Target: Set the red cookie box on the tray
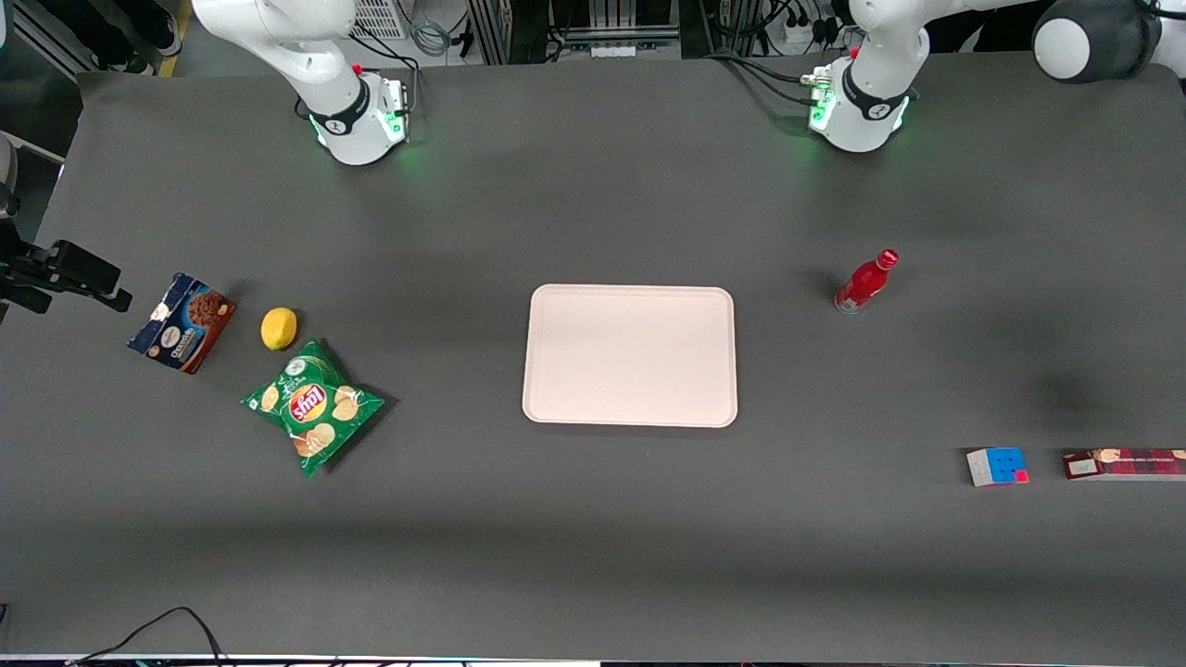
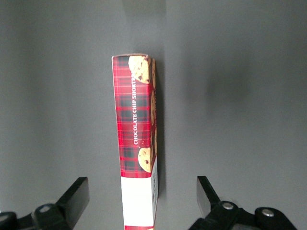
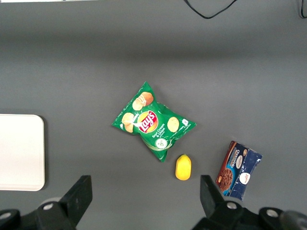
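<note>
The red cookie box (image 1: 1126,463) lies flat near the working arm's end of the table, partly cut off by the front view's edge. It is a long slim carton with dark red plaid and a white end panel (image 2: 138,201). The wrist view shows my left gripper (image 2: 140,184) above the red cookie box (image 2: 135,115), open, with one finger (image 2: 76,191) on each side of the white end and clear gaps between. The gripper itself is outside the front view. The pale pinkish tray (image 1: 630,355) sits at the table's middle with nothing on it.
A colour cube (image 1: 998,466) sits beside the carton, on its tray side. A red bottle (image 1: 866,281) stands farther from the front camera. A green chips bag (image 1: 313,406), a lemon (image 1: 279,328) and a blue cookie box (image 1: 182,321) lie toward the parked arm's end.
</note>
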